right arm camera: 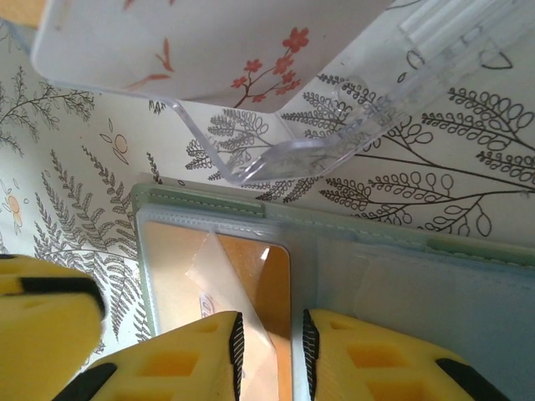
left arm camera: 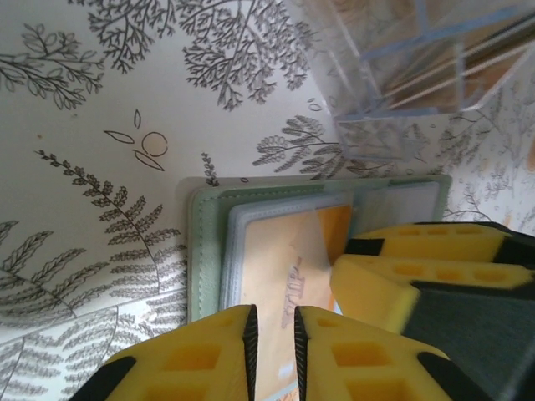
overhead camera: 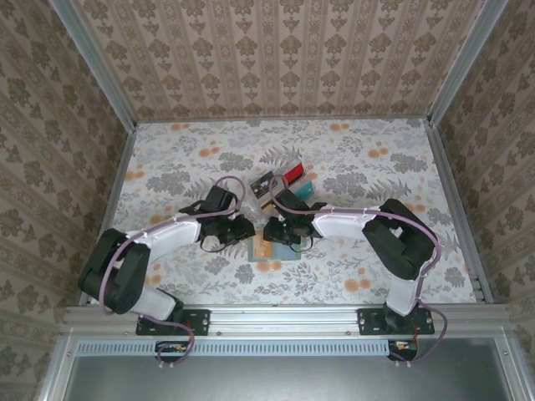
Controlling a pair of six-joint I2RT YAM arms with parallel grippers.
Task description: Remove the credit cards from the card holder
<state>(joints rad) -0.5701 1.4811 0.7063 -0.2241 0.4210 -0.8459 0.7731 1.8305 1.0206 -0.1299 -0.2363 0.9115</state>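
Left wrist: the tan card (left arm camera: 284, 251) extends up-frame from our left gripper (left arm camera: 273, 334), jaws narrowed; whether it grips, we cannot tell.

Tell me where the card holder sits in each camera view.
Top external: card holder just below picture centre.
Left wrist: card holder low and central, green edge leftward.
Right wrist: card holder across the lower half.
Shared landmark: the tan-orange card in its clear pocket.
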